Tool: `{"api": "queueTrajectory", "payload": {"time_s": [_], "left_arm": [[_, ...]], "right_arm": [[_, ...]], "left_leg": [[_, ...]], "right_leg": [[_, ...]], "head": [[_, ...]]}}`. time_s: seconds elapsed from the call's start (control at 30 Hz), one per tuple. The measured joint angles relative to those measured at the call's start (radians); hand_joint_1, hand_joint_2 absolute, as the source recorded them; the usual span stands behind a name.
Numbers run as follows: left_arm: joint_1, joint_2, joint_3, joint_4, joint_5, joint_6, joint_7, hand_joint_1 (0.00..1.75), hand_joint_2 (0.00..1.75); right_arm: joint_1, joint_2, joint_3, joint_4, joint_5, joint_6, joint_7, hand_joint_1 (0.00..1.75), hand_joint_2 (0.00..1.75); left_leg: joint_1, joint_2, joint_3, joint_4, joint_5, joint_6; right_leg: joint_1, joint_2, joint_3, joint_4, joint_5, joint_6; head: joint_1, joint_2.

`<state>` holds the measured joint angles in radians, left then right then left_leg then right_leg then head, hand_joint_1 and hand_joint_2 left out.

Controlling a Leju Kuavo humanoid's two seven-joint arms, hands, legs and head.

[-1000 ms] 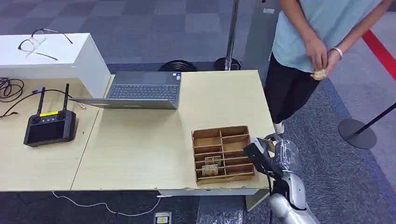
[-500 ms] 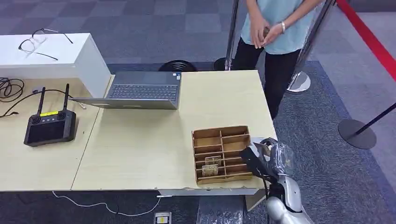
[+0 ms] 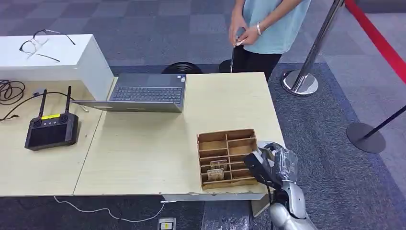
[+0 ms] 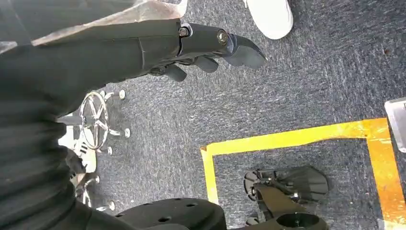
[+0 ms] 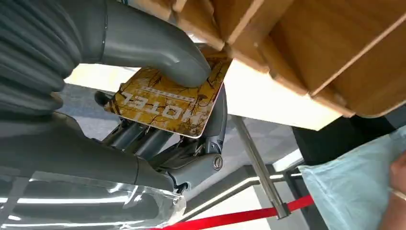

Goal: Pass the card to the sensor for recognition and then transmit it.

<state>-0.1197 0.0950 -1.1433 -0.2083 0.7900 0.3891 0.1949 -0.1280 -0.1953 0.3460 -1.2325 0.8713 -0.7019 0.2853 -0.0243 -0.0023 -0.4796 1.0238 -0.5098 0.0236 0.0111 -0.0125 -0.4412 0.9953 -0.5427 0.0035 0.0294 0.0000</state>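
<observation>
The person (image 3: 268,24) has moved left behind the bench (image 3: 143,148) while the right robot hand (image 5: 158,115) stays at the wooden tray (image 3: 227,158) edge, pinching the card (image 5: 167,103) (printed "HOTEL"); the left robot hand (image 4: 201,48) hangs empty, fingers loosely curled, over carpet.

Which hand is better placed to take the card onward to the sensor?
The right hand: it already pinches the yellow hotel card beside the wooden divider box. The left hand hangs over the carpet floor, holding nothing.
</observation>
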Motion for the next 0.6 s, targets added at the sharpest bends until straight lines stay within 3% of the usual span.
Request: {"api": "queueTrajectory", "payload": {"time_s": [0.6], "left_arm": [[0.0,0.0,0.0,0.0,-0.02,-0.003,0.0,0.0,1.75]], "right_arm": [[-0.021,-0.013,0.005,-0.002,0.019,-0.002,0.041,1.75,1.75]], "left_leg": [[0.0,0.0,0.0,0.0,0.002,0.0]], "right_leg": [[0.0,0.0,0.0,0.0,0.002,0.001]], "head": [[0.0,0.0]]}}
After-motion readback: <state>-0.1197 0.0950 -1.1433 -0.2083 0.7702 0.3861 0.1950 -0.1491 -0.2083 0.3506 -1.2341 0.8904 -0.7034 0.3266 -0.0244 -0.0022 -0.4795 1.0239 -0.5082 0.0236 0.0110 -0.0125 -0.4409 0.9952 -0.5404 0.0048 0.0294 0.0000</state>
